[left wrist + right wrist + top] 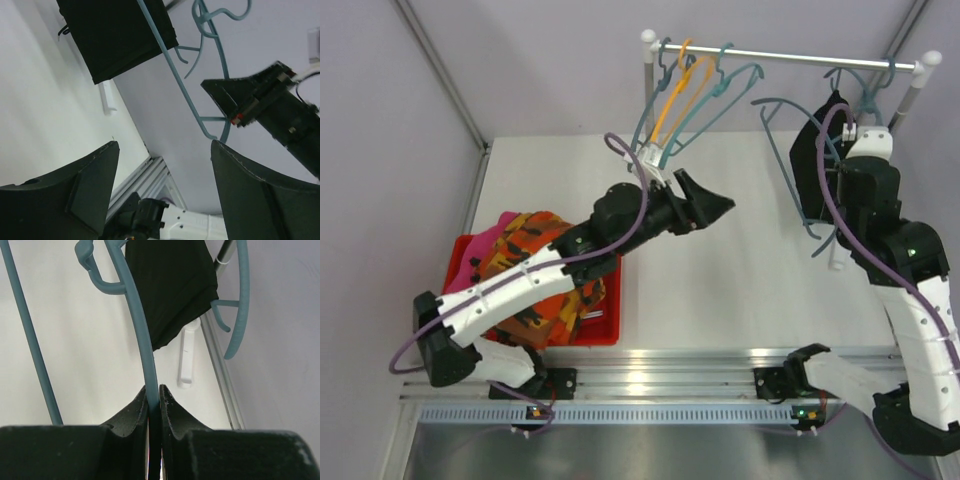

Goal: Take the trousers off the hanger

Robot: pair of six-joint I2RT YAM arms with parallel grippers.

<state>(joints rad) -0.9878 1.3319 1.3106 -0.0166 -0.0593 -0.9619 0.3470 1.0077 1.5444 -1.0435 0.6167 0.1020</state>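
Observation:
The plain black trousers (808,165) hang on a teal hanger (782,100) at the right end of the rack. My right gripper (840,135) is shut on another, empty teal hanger's thin bar (145,350), fingertips (153,390) pinching it, with the black trousers (172,285) just beyond. My left gripper (705,205) is open and empty above the table's middle, pointing right; in its view (165,150) the black trousers (117,35) and hanger (175,80) lie ahead. Magenta pink (495,232) and orange camouflage (535,235) trousers lie in a red bin (605,335).
Several empty teal and orange hangers (690,100) hang at the left end of the white rail (800,57). The rack's white foot (185,360) stands on the table under the black trousers. An aluminium rail (670,380) runs along the near edge.

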